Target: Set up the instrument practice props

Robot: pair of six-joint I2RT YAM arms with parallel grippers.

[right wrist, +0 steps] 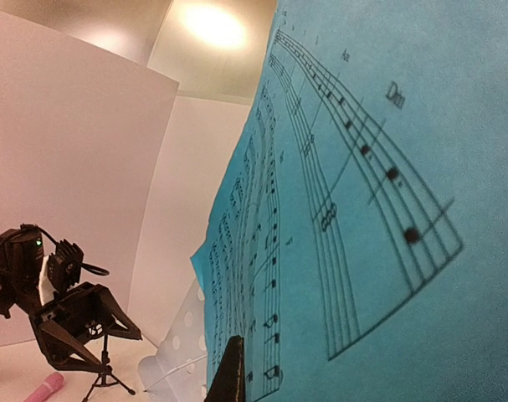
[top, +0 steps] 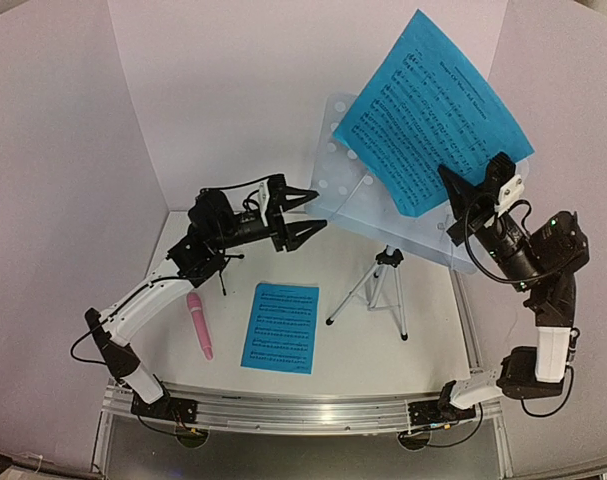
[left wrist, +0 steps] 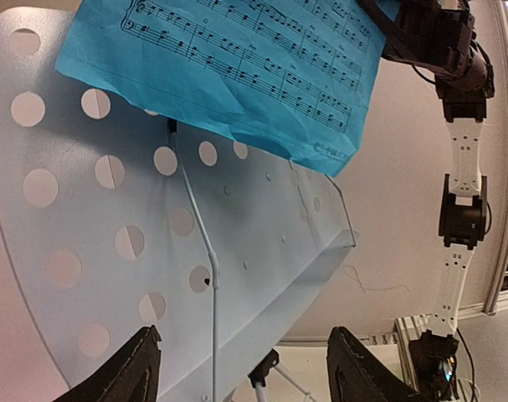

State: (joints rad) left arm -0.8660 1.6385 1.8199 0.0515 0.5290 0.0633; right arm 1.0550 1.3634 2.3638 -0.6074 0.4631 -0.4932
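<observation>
White walls on three sides, pale tabletop [top: 423, 340] below. Near the centre of the overhead view, a silver music stand [top: 387, 260] on spread tripod legs, its pale hole-punched desk tilted back toward the upper middle of the frame. Over the desk's upper right part, a raised blue sheet [top: 438, 110] of printed music, high in the upper right of the frame, lower edge overlapping the desk. Right claw [top: 480, 180] at that sheet's lower right edge, pinched onto the paper; from its own camera, only one dark finger at the bottom edge and the blue page filling the right half. Left claw [top: 318, 210] in mid-air left of centre, spread wide and holding nothing, pointed at the desk's left side and close to its edge; from its own camera, two dark fingertips at the bottom edge, with the holed desk and a thin wire page holder between them. Flat on the tabletop, lower centre-left, a second blue sheet [top: 281, 327]. Left of it and apart, a pink microphone [top: 200, 325] lying lengthwise. Above the microphone, partly behind the left arm, a small black mic tripod [top: 223, 272], upright.
</observation>
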